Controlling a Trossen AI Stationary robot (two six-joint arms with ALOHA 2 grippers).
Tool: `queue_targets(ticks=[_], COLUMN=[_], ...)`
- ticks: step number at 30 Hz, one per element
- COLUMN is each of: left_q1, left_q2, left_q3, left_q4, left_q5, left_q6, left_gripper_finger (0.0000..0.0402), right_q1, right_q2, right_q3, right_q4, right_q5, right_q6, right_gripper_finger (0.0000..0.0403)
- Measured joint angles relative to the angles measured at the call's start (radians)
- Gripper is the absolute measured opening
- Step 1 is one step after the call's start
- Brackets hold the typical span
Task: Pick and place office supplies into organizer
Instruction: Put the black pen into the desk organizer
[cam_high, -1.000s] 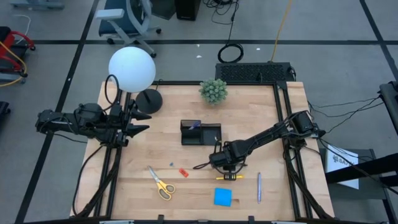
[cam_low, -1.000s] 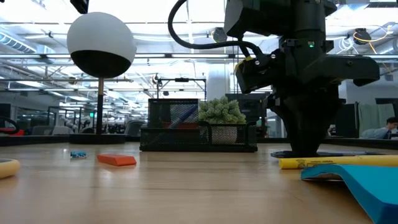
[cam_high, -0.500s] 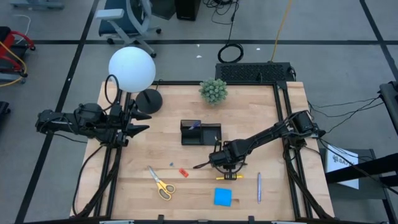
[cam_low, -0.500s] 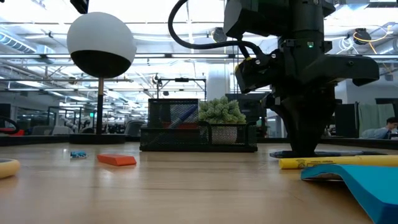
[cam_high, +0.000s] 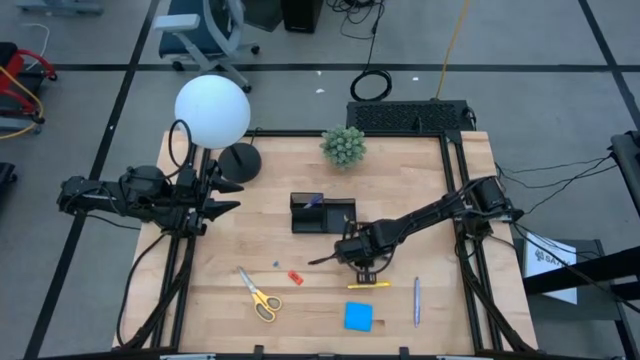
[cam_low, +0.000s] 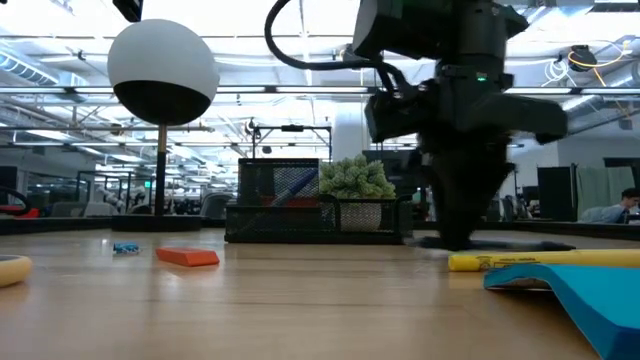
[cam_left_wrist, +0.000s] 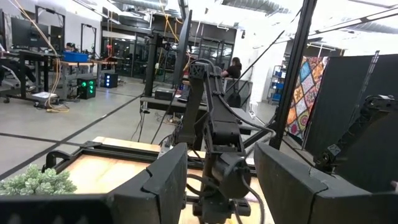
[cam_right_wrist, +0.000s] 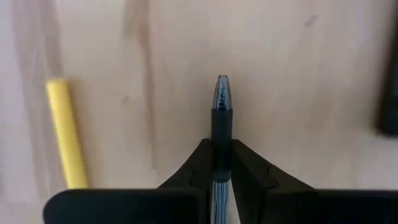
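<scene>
From my station the near edge of the table carries the loose supplies: the blue sticky-note pad closest to the rim, the yellow-handled scissors off toward the left side, a grey-blue pen toward the right rail, and a yellow marker just behind the pad; the small red piece and blue piece lie in open wood between scissors and centre, with bare board around them; just beyond the marker my right gripper sits low over the table, its jaws pinched tight on a black pen whose tip sticks out ahead of the fingers; the wood under it is bare, the marker lying alongside; the organizer stands just behind that, mid-table, a pen already inside; the left gripper waits at the left edge, jaws apart and empty; farthest back stand the lamp base and green plant ball.
</scene>
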Motion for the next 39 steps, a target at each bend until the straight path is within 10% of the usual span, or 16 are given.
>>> queue_targets(ticks=[39], left_q1=[0.000], left_q2=[0.000], left_q3=[0.000], left_q4=[0.037], left_q5=[0.001], left_q6=[0.026], left_gripper_finger=[0.0191], right_q1=[-0.089], right_q2=[-0.242], right_q3=[0.006], right_q4=[0.421], right_q5=[-0.254], right_q6=[-0.132], right_gripper_finger=[0.0026])
